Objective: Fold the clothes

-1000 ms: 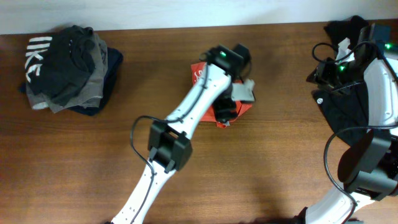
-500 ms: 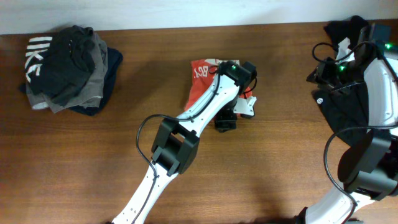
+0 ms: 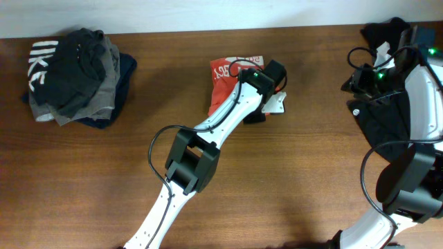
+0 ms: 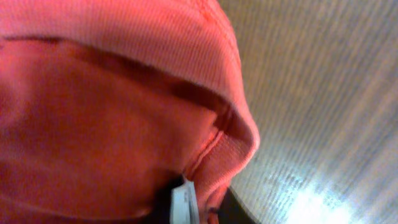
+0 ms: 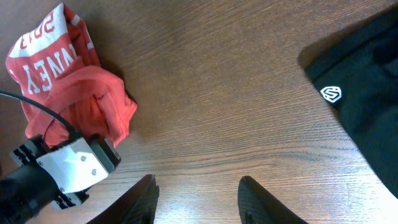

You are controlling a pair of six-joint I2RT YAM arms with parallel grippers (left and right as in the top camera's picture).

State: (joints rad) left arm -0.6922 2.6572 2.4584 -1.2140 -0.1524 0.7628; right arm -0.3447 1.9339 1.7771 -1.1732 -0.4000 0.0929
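Red-orange T-shirt (image 3: 223, 75), crumpled, directly beneath left gripper (image 3: 253, 115), likely pinching it to fold; closure unseen. Right gripper (image 5: 199, 202) parted, empty.

White arm links (image 3: 225, 117) with black joints (image 3: 188, 162), looping black cables (image 3: 153, 143) — green lights (image 3: 254, 72), screwed white plate (image 5: 71, 165)
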